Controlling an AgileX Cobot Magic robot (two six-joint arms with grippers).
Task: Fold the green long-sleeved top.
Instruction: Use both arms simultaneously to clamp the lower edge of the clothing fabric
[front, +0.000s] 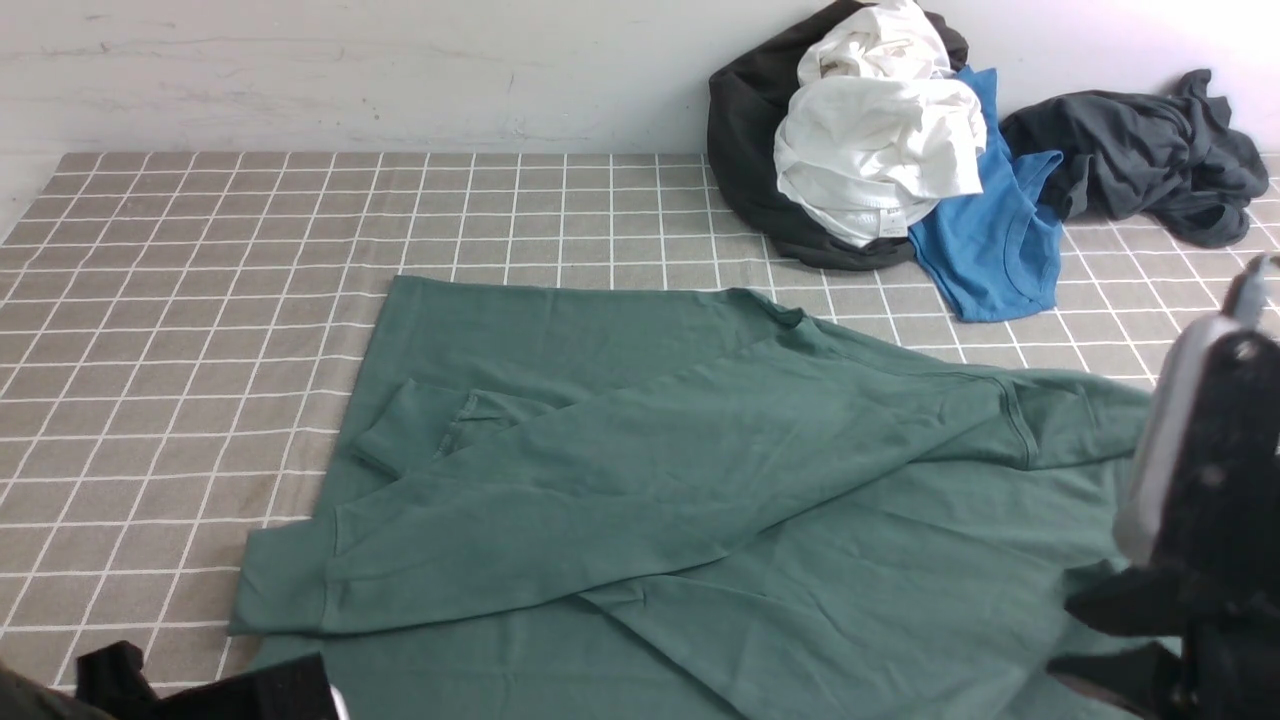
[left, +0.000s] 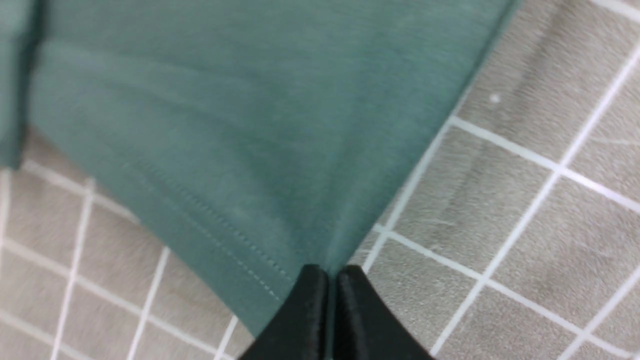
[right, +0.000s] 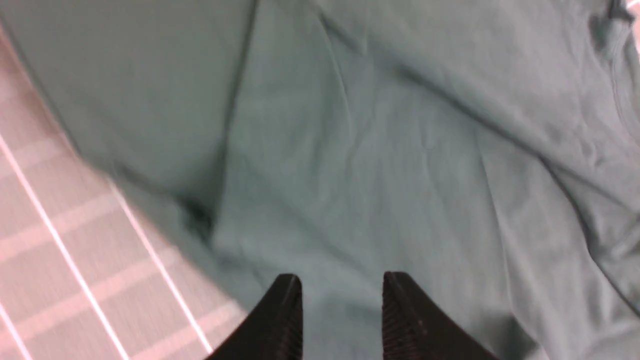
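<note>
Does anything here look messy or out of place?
Only the crumpled heap of white, blue and dark clothes against the far wall, on the right. The green top lies flat, sleeves folded across it.

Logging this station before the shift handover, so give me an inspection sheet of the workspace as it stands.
Surface: grey checked cloth, lying flat.
Job's things: green top spread out, sleeves laid across its body.
Clutter: clothes pile, black, white and blue, plus dark grey garment, far right.
Grippers: left gripper shut on the green top's corner; right gripper open above it.
Cables: one on the right gripper.
Surroundings: white wall behind.
</note>
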